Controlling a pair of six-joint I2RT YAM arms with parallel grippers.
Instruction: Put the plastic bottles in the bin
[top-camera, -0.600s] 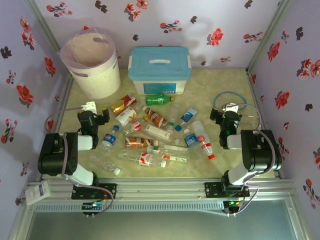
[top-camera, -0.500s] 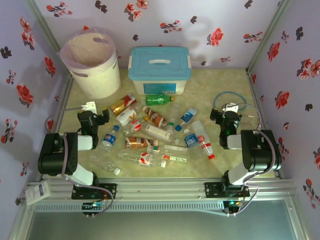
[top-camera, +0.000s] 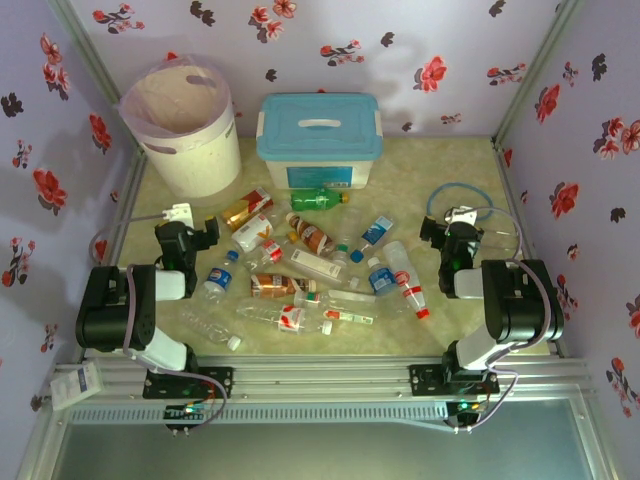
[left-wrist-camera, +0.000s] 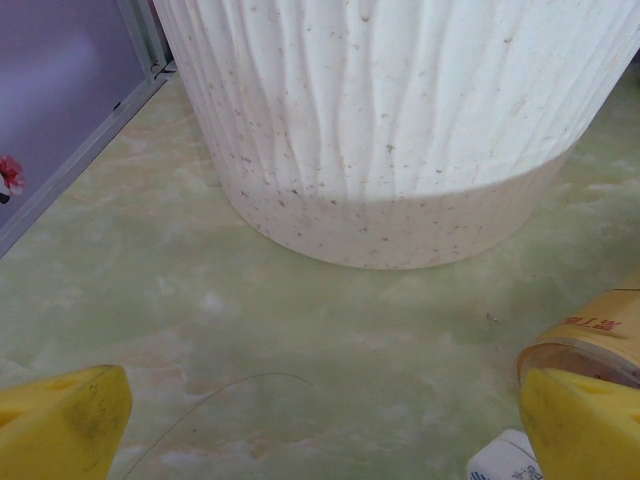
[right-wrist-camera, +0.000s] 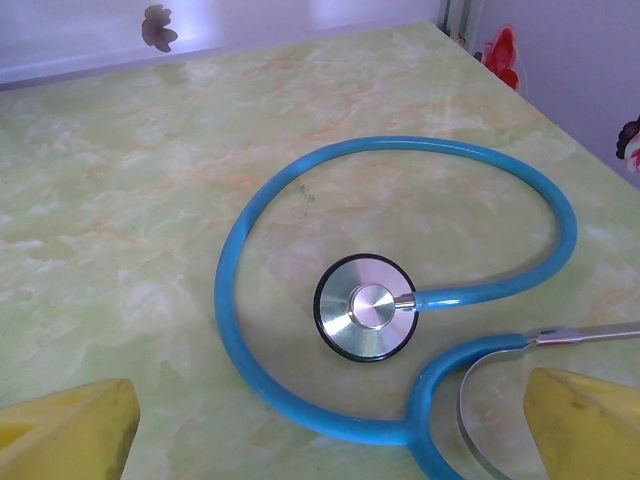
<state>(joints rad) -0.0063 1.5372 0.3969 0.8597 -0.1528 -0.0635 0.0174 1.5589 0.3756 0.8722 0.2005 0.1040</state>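
The pale green, marble-patterned surface (top-camera: 420, 160) carries a round white ribbed plastic bucket with a pinkish liner bag (top-camera: 190, 150) at its far left corner. Just right of that, at the far middle, stands a rectangular white plastic box with a light-blue lid (top-camera: 320, 140). Small plastic drink bottles (top-camera: 300, 265), mostly clear, lie on their sides in a loose scatter across the middle, with a green bottle (top-camera: 320, 199) just in front of the box and an amber bottle (top-camera: 246, 209) near the bucket's foot, while a blue-tubed stethoscope with a round metal chest-piece (right-wrist-camera: 366, 307) lies looped on the right, apart from them.
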